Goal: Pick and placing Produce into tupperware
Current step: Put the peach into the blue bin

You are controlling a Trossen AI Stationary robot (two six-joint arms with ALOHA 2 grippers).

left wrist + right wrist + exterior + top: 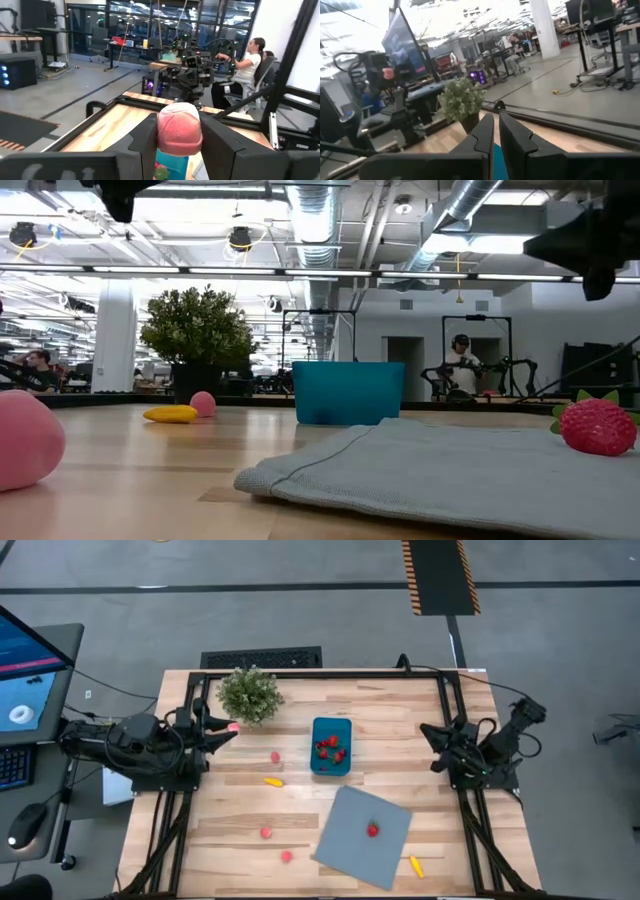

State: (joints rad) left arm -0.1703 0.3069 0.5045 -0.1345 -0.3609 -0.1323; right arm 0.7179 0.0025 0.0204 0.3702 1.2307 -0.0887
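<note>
The left gripper's fingers (150, 137) pinch a pink fruit (179, 128) beside the potted plant (249, 693); the right gripper (497, 131), fingers nearly together, waits far right of the tupperware (331, 746).

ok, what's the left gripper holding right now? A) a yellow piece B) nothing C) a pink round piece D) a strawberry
C: the left gripper is shut on a pink round piece, clamped between its two fingers, held up near the potted plant.
</note>
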